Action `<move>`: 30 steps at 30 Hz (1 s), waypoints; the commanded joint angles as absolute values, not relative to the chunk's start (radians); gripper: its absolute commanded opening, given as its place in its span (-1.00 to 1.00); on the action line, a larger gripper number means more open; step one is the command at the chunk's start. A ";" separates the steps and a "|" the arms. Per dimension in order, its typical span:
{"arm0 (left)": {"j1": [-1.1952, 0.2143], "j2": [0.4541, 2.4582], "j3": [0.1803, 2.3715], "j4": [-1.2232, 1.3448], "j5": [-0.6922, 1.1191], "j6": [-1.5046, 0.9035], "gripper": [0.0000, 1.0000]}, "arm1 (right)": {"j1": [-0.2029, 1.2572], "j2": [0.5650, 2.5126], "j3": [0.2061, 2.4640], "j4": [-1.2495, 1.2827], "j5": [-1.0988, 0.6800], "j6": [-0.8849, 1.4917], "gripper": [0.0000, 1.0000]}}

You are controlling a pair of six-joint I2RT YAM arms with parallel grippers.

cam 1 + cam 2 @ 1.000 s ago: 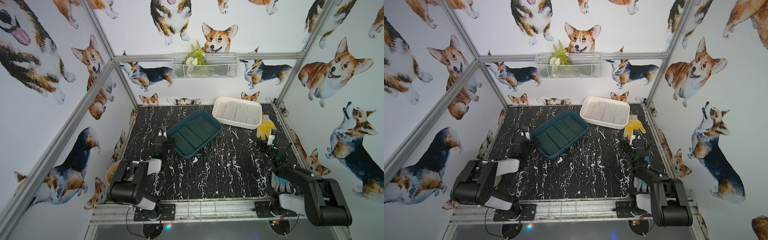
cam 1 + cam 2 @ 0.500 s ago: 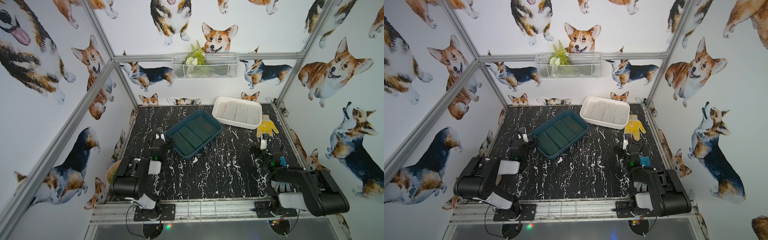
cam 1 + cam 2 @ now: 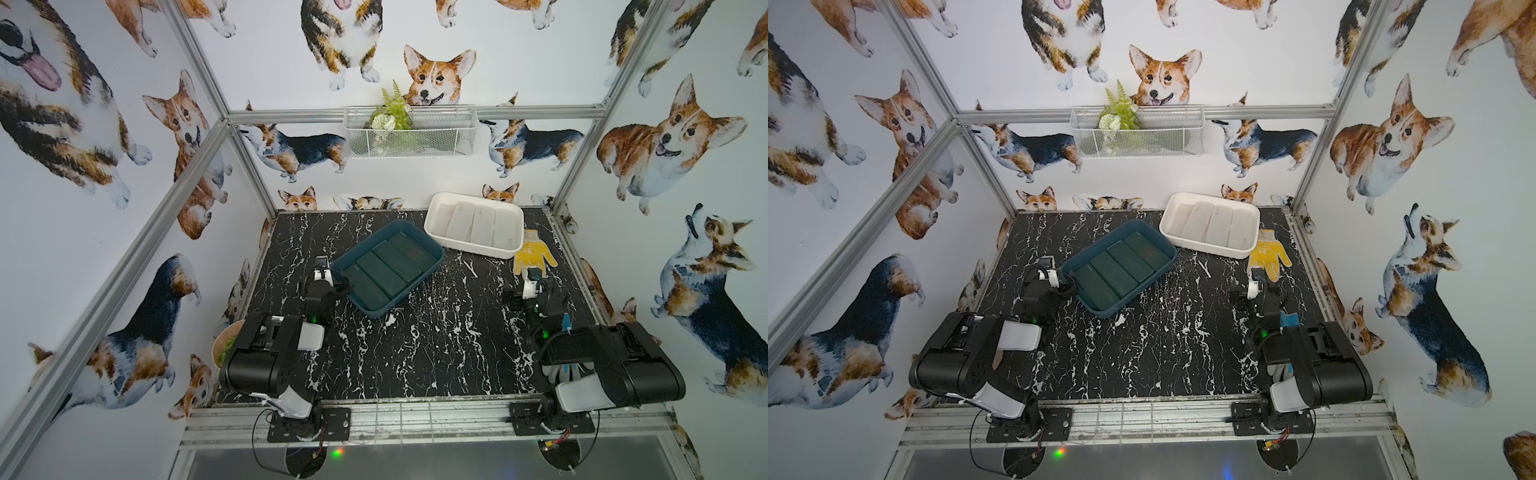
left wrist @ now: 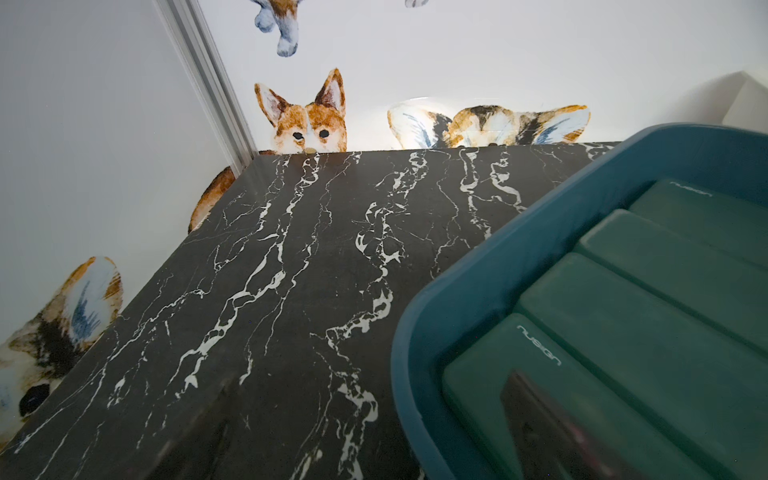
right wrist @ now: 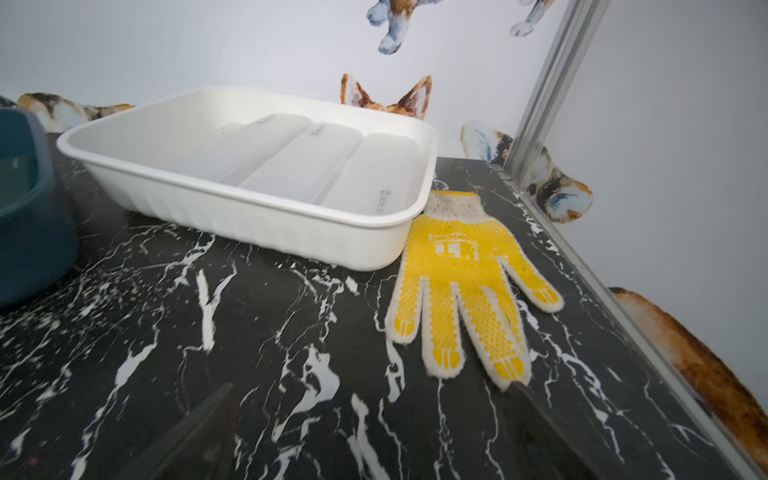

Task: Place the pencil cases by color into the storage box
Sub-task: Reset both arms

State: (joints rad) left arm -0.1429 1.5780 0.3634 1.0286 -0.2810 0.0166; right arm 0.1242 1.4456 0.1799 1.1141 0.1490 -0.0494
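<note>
Pencil cases (image 3: 390, 266) beyond 2 folded arms (image 3: 270, 357) (image 3: 615, 365)

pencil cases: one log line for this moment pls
green cases: in blue box | white cases: in white box | left end effector: open, empty | right end effector: open, empty

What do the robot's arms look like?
Nearly twins. The left arm and right arm are chunky black blocks with rounded white covers, a small green light each and thin black cables at the base. The left gripper and right gripper are black with a white piece.
</note>
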 commanded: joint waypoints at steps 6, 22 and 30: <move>-0.097 1.577 0.393 0.914 -0.209 0.014 1.00 | 0.044 1.451 0.300 0.885 0.064 0.030 1.00; -0.098 1.575 0.390 0.918 -0.212 0.014 1.00 | 0.033 1.468 0.301 0.910 0.031 0.034 1.00; -0.098 1.575 0.390 0.919 -0.212 0.015 1.00 | 0.004 1.469 0.328 0.855 -0.016 0.052 1.00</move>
